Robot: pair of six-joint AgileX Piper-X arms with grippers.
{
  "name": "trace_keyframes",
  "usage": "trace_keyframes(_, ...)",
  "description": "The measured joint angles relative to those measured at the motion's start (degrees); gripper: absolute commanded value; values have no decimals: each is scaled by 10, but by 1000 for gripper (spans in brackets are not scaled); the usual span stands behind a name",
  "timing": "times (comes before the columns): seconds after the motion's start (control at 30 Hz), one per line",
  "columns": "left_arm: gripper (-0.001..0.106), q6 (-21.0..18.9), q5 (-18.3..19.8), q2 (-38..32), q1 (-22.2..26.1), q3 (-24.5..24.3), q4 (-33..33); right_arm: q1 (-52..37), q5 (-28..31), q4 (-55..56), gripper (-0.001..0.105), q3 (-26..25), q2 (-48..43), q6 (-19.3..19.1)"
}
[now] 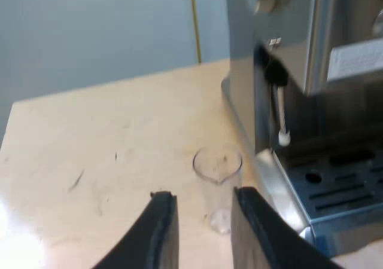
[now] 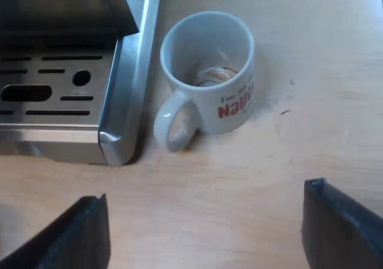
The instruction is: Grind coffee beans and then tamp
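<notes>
Left gripper (image 1: pixel 203 196) apart, measuring glass (image 1: pixel 218 174) just beyond. Right gripper (image 2: pixel 206 194) wide apart, mug (image 2: pixel 238 98) ahead beside espresso machine (image 2: pixel 128 72).

The left end effector (image 1: pixel 203 198) has blunt, square-cornered black fingers; the right end effector (image 2: pixel 206 214) has blunt, square-cornered black ones.

Parted left tool (image 1: pixel 203 195), upright measuring glass (image 1: pixel 218 182) near espresso machine (image 1: pixel 299 72)

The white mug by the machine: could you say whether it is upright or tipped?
Upright: the white ceramic mug stands on its base, mouth upward.
</notes>
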Motion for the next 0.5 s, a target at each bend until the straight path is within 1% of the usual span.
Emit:
trace_keyframes(0.03, 25, 0, -2, -1, 0, 0, 9, -7, 0, 1, 67, 0, -10, -8)
trace_keyframes(0.13, 25, 0, -3, -5, 0, 0, 18, -15, -1, 1, 67, 0, -34, -12)
trace_keyframes(0.2, 25, 0, -16, -10, 0, 0, 18, -15, -1, 3, 67, 0, -51, -14)
trace_keyframes(0.27, 27, 0, -59, -21, 0, 0, 18, -15, -1, 13, 67, 0, -78, -16)
trace_keyframes(0.3, 29, 0, -68, -25, 0, 0, 18, -15, -1, 18, 67, 0, -83, -16)
trace_keyframes(0.33, 32, -1, -86, -34, 0, 0, 19, -15, -1, 26, 67, 0, -98, -16)
trace_keyframes(0.37, 35, -1, -95, -45, 0, 0, 24, -15, -1, 33, 67, 0, -112, -16)
trace_keyframes(0.4, 37, -2, -97, -48, 0, 0, 29, -15, -1, 37, 67, 0, -120, -16)
trace_keyframes(0.5, 47, -7, -97, -72, 0, -1, 54, -15, -1, 56, 67, 0, -156, -16)
